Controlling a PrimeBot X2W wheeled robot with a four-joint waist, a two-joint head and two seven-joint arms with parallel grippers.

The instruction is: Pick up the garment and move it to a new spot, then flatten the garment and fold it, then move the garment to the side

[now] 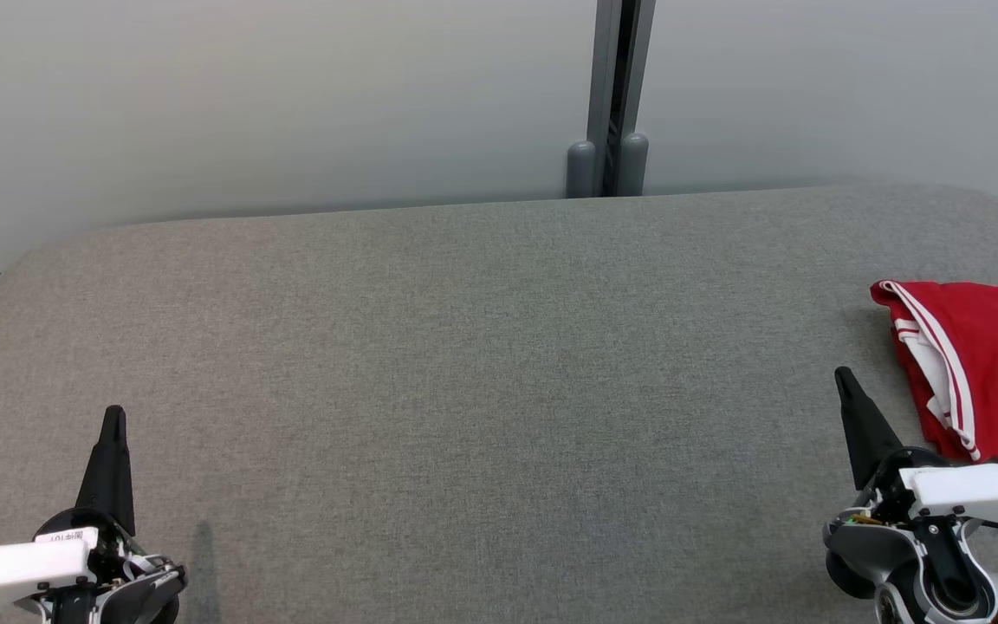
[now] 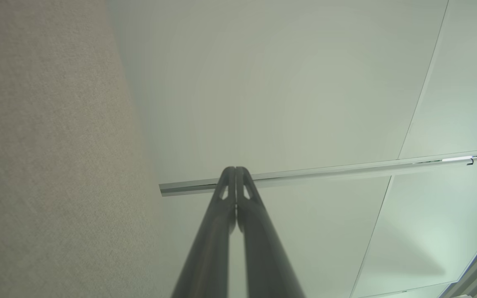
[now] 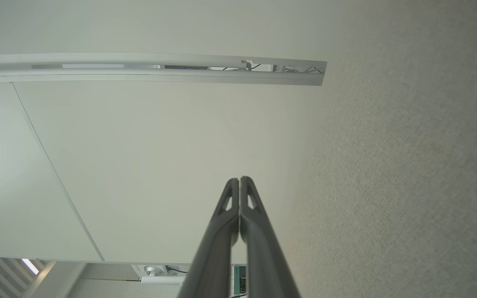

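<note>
Garment: you'll find the red garment (image 1: 988, 364), with white stripes along its left edge, lying folded on the counter at the right edge of the head view, about mid-height (the frame cuts off its right side).
Counter: the grey fabric counter (image 1: 464, 364) fills the lower two thirds of the head view. It also shows down the left of the left wrist view (image 2: 35, 165) and down the right of the right wrist view (image 3: 420, 186).
Left jaws: clenched on nothing. In the left wrist view you can see the two dark fingers (image 2: 215, 231) pressed together at the tips. In the head view they sit at the lower left, pointing up the frame, well apart from the garment.
Right jaws: clenched on nothing, the fingers (image 3: 218, 236) meeting at the tips in the right wrist view. In the head view they sit at the lower right, the tip just left of the garment's lower part and apart from it.
Backdrop: a pale wall (image 1: 248, 104) runs along the top of the head view, with a grey post (image 1: 612, 95) at upper middle.
</note>
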